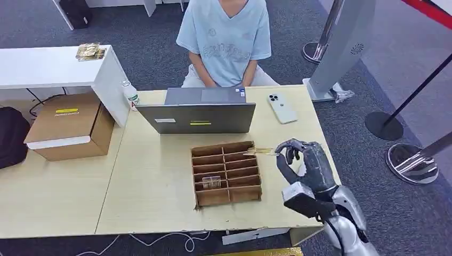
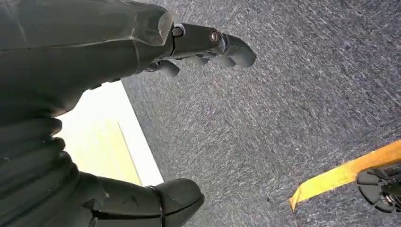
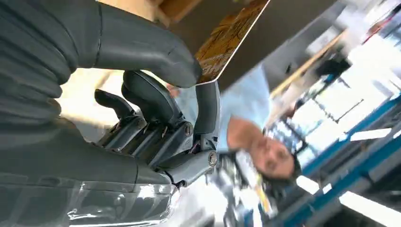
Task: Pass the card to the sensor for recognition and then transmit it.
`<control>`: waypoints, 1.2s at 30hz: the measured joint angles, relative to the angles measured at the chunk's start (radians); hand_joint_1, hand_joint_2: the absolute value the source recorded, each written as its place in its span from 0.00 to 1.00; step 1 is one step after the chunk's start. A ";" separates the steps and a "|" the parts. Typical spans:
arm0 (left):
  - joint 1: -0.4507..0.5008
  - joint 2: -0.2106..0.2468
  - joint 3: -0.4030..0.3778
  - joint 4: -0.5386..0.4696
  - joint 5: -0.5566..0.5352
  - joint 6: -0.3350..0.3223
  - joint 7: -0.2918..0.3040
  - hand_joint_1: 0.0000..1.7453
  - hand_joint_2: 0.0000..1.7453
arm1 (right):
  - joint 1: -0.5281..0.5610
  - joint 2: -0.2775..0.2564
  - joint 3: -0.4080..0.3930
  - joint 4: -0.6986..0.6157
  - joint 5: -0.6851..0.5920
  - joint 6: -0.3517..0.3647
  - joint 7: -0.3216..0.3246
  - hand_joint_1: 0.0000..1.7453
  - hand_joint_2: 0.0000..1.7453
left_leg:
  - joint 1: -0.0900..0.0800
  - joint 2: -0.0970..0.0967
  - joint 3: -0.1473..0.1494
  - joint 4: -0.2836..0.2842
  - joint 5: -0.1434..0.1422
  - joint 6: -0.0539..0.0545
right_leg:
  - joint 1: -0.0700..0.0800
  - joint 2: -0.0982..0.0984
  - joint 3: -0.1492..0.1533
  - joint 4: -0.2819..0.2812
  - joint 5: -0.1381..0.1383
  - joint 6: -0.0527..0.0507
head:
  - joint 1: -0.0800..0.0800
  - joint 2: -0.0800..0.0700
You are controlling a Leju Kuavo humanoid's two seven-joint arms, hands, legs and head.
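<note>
Your right hand (image 1: 305,160) is pinching the thin gold-patterned card (image 3: 228,37) by one edge; it is risking slipping beside the brown compartmented cardboard tray (image 1: 226,173).

Dark grey hand (image 1: 305,160) (silver arm (image 1: 349,224))

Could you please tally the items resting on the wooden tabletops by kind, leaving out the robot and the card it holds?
Laptop: 1
Phone: 1
Compartment tray: 1
Cardboard box: 1
Bottle: 1
Total: 5
The card pinched by the right hand is not counted.
</note>
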 joint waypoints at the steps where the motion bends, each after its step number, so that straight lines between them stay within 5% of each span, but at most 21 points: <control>1: 0.000 0.000 0.000 0.000 0.000 0.000 -0.001 0.00 1.00 | -0.010 0.000 0.005 -0.007 0.050 -0.024 0.015 1.00 1.00 | 0.000 0.000 0.000 0.000 0.000 0.000 | 0.000 0.000 0.000 0.000 0.000 0.000 | 0.000 0.000; 9: -0.004 0.000 0.000 0.000 0.000 -0.002 -0.002 0.00 1.00 | -0.155 0.019 0.078 -0.012 0.386 -0.153 0.140 1.00 1.00 | 0.000 0.001 0.000 0.000 0.000 0.000 | 0.000 0.000 0.000 0.001 0.000 0.000 | 0.000 0.000; 14: -0.004 -0.003 0.002 0.000 0.000 0.000 -0.002 0.00 1.00 | -0.300 0.046 0.139 0.042 0.533 -0.162 0.220 1.00 1.00 | 0.000 0.001 0.001 0.000 0.001 0.000 | 0.000 0.001 0.000 0.001 0.001 0.000 | 0.000 0.000; 21: -0.004 -0.004 0.003 0.000 0.000 0.002 -0.002 0.00 1.00 | -0.459 0.087 0.182 0.135 0.576 -0.106 0.270 1.00 1.00 | 0.000 0.000 0.000 0.000 0.001 -0.001 | 0.000 0.000 0.000 0.001 0.001 0.000 | 0.000 0.000; 26: -0.005 -0.004 0.003 0.000 -0.001 -0.002 -0.003 0.00 1.00 | -0.576 0.120 0.195 0.234 0.572 0.008 0.317 1.00 1.00 | 0.000 0.001 0.000 0.000 0.001 -0.001 | 0.000 0.001 0.000 0.001 0.001 0.000 | 0.000 0.000; 31: -0.006 -0.002 0.003 0.000 -0.003 -0.009 -0.012 0.00 1.00 | -0.778 0.165 0.196 0.429 0.515 0.144 0.344 1.00 1.00 | 0.000 0.000 0.000 0.000 0.004 -0.002 | 0.000 0.000 0.000 0.002 0.002 -0.001 | 0.000 0.000; 36: -0.007 0.002 0.003 0.000 -0.003 -0.021 -0.014 0.00 1.00 | -0.922 0.214 0.188 0.639 0.489 0.208 0.354 1.00 1.00 | 0.000 0.000 0.000 0.000 0.004 -0.001 | 0.000 0.000 0.000 0.002 0.003 -0.002 | 0.000 0.000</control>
